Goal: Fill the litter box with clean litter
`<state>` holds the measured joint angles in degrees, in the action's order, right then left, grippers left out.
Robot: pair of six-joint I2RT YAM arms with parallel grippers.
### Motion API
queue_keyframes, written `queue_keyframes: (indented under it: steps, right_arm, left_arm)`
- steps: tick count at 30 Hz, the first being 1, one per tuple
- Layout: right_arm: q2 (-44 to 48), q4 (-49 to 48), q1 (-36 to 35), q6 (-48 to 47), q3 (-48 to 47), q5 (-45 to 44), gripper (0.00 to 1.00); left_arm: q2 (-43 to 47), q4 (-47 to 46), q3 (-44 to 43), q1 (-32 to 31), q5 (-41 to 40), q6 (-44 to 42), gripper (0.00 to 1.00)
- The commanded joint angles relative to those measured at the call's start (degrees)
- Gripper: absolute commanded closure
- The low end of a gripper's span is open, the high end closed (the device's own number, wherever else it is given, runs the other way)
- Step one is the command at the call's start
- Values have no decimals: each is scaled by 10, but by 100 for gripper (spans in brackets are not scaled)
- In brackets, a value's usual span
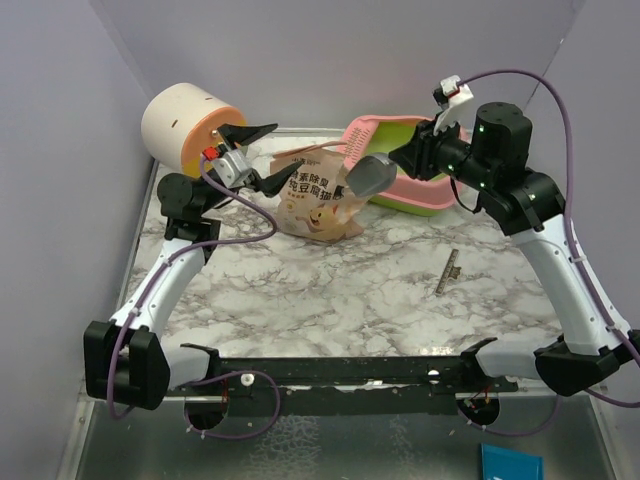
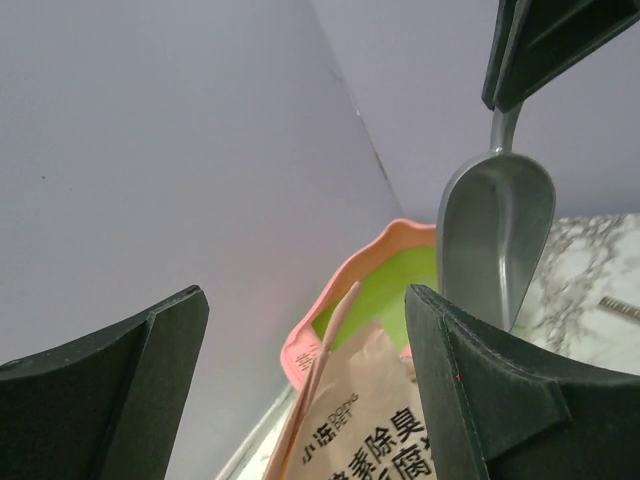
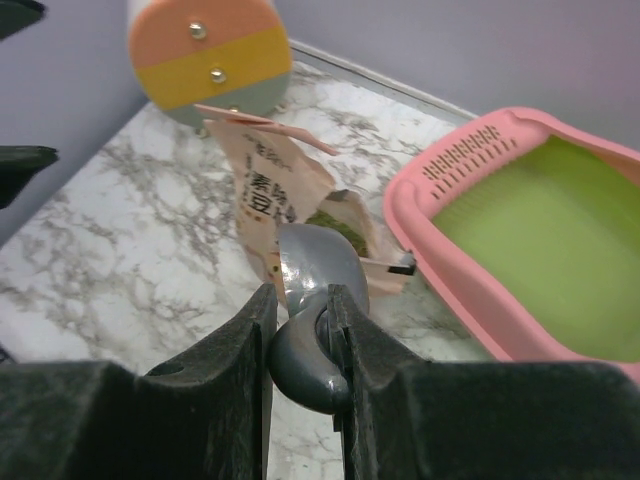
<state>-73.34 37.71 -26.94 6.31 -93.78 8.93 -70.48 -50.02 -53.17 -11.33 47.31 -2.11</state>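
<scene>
The litter box (image 1: pixel 410 197), pink-rimmed with a bare lime-green basin (image 3: pixel 545 235), stands at the back right. Left of it leans a beige printed bag (image 1: pixel 315 200), torn open. Greenish clean litter (image 3: pixel 335 222) shows in its mouth. My right gripper (image 3: pixel 300 310) is shut on the handle of a grey metal scoop (image 1: pixel 368 175), whose bowl (image 3: pixel 318 265) hangs over the bag's open mouth. My left gripper (image 1: pixel 275 155) stands open just left of the bag's top. Between its fingers (image 2: pixel 480 390) the bag (image 2: pixel 370 400) and the litter box rim (image 2: pixel 330 300) show, and nothing is held.
A cream-and-orange cylinder (image 1: pixel 185 125) lies on its side at the back left, close behind the left gripper. A small grey metal strip (image 1: pixel 448 272) lies on the marble table right of centre. Purple walls close in the left, back and right sides.
</scene>
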Motion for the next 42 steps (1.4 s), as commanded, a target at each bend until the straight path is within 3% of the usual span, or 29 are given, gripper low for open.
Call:
queue_keyframes:
  steps: [1, 8, 12, 23, 28, 32, 37, 42]
  right_arm:
    - [-12, 28, -2, 42, -50, 134, 99]
    - [-8, -14, -2, 104, -15, 267, 99]
    - [-11, -57, -2, 136, 15, 315, 99]
    - [1, -66, -2, 137, 47, 290, 99]
    - [4, -71, -2, 142, 49, 284, 99]
    - [4, -75, -2, 147, 52, 287, 99]
    - [4, -74, -2, 147, 58, 288, 99]
    - [-4, -69, -2, 136, 64, 315, 99]
  left_arm:
    - [6, -10, -8, -4, 32, 141, 22]
    - [60, 22, 56, -19, 50, 186, 38]
    - [92, 38, 89, -46, 32, 196, 41]
    - [97, 204, 78, -128, -29, 92, 49]
    - [94, 254, 78, -168, -98, 43, 55]
    - [84, 272, 75, -197, -148, 21, 66]
    - [71, 302, 58, -218, -189, 11, 98]
    - [70, 339, 38, -220, -210, 20, 100]
